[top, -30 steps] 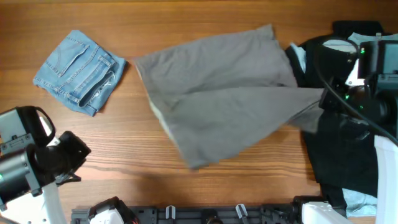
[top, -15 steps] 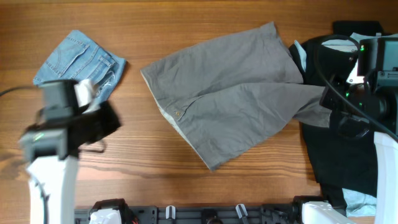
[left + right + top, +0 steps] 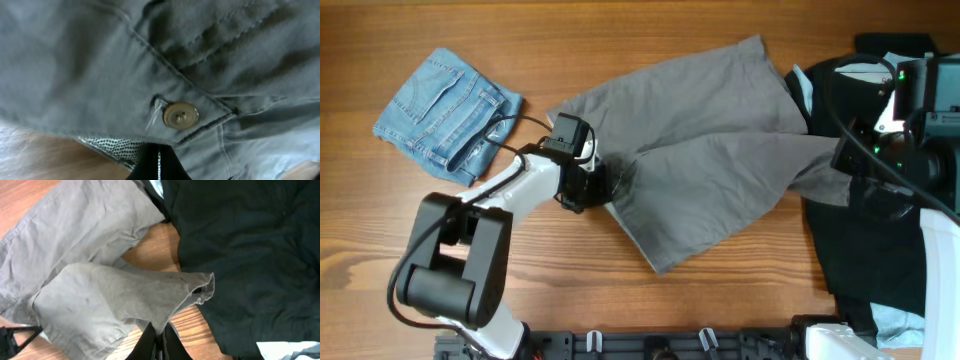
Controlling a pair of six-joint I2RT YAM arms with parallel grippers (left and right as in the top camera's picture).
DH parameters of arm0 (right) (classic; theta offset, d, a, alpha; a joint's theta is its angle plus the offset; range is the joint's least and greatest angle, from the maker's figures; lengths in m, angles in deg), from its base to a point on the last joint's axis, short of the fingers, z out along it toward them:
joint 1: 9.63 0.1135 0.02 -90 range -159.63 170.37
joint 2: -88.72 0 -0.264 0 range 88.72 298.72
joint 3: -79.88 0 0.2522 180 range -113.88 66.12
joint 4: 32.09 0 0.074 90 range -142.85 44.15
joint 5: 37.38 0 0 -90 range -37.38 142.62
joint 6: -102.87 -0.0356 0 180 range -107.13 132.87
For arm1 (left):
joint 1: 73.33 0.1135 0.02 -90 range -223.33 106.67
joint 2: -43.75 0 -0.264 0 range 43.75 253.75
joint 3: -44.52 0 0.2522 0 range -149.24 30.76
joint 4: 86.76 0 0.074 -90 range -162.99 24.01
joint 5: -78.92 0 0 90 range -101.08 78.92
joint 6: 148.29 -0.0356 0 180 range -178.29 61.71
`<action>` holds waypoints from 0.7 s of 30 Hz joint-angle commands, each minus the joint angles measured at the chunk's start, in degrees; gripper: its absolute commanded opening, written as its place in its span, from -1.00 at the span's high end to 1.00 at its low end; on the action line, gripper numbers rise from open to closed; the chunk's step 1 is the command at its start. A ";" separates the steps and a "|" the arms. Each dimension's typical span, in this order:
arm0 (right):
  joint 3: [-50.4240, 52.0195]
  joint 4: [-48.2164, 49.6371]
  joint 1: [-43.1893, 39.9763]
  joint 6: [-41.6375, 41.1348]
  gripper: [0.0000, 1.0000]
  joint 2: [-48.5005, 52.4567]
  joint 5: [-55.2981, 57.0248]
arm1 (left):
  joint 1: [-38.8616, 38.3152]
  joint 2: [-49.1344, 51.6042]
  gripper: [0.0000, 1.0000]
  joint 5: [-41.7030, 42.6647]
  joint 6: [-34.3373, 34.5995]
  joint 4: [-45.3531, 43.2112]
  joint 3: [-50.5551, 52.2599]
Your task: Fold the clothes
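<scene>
The left arm rises from its base at the near left corner of the tabletop (image 3: 650, 30) and reaches diagonally inward, its wrist lying low over the wood. The left gripper (image 3: 598, 185) sits at the waistband edge of the grey shorts (image 3: 700, 150). In the left wrist view its jaws appear as one dark wedge with a thin pale seam, drawn together. They are at the waistband edge just below the button (image 3: 180, 115), where a strip of speckled inner lining shows.

The right arm stands at the right edge, bent over the black garment (image 3: 870, 250). The right gripper (image 3: 842, 160) is at the far end of one shorts leg. In the right wrist view its jaws are closed on the hem. The leg is lifted off the wood towards the camera and hangs in a tapering fold.

The grey shorts lie spread across the middle of the tabletop, waistband to the left, with both legs running right. The upper leg lies flat. The lower leg is stretched out to the right gripper, and its hem reaches over the edge of the black garment.

There are two arms and three garments:
- one pair of grey shorts in the middle;
- one pair of blue denim shorts (image 3: 445, 115), bunched at the far left and lying apart from the grey cloth;
- one black garment with pale blue trim at the right.

Only one button shows on the grey waistband.
</scene>
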 commanded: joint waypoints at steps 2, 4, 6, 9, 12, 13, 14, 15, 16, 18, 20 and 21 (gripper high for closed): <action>1.68 0.15 -0.22 2.97 0.91 3.39 -8.04 | 3.96 8.70 0.92 -14.23 9.33 -0.66 1.14; 2.60 -0.02 -0.15 4.52 0.92 4.98 -11.26 | 7.72 8.85 0.92 -15.63 10.27 -1.60 1.11; 3.34 -0.13 -0.15 5.33 0.91 7.08 -12.46 | 12.31 8.85 0.92 -15.61 10.21 -3.23 0.15; 3.52 -0.20 -0.15 5.33 0.91 9.33 -12.44 | 17.70 8.83 0.92 -14.08 6.75 -3.10 -3.82; 3.50 0.35 -0.15 5.29 0.92 10.05 -12.44 | 21.00 8.83 0.92 -12.85 4.42 1.60 -9.35; 3.50 0.52 -0.15 5.29 0.91 10.05 -12.44 | 21.68 8.83 0.92 -10.64 2.82 3.89 -11.23; 3.50 0.55 -0.15 5.33 0.91 10.03 -12.41 | 21.90 8.83 0.92 -7.39 0.83 5.92 -12.52; 3.50 0.50 -0.17 5.33 0.91 10.03 -12.39 | 21.92 8.79 0.86 -2.62 -1.92 8.48 -13.68; 3.50 0.50 -0.15 5.33 0.92 10.03 -12.41 | 21.59 8.66 0.75 2.10 -4.52 10.88 -14.05; 3.50 0.72 -0.15 5.31 0.92 10.03 -12.41 | 20.13 8.39 0.49 10.54 -9.90 18.80 -14.05; 3.50 1.16 -0.17 5.31 0.91 10.03 -12.39 | 19.78 8.09 0.46 12.55 -12.68 24.70 -14.05; 3.50 1.29 -0.17 5.31 0.91 10.03 -12.37 | 19.93 7.48 0.48 12.85 -13.73 27.63 -14.05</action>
